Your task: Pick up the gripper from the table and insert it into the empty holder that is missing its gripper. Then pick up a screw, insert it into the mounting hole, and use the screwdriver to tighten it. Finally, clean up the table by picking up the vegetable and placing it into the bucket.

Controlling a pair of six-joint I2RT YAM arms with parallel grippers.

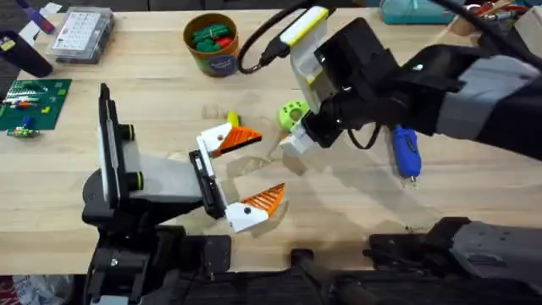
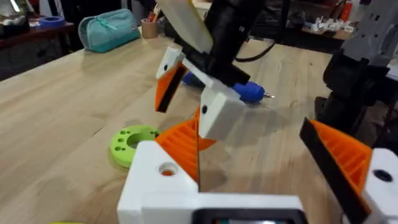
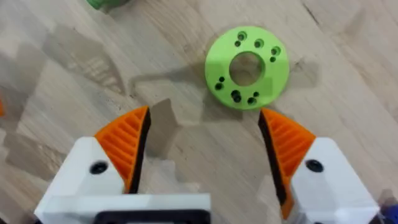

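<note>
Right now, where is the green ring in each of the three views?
Overhead: the ring lies mid-table, just beside the right gripper.
Left wrist: it lies flat on the wood at lower left, below the right gripper.
Right wrist: it sits upper centre, just beyond the open orange pads.
Shared landmark: the right gripper, next to the ring everywhere.

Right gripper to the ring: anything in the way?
Nothing visible. The right gripper hangs open just short of the ring, with bare table between its pads and the ring. The screwdriver lies off to the side, apart.
</note>
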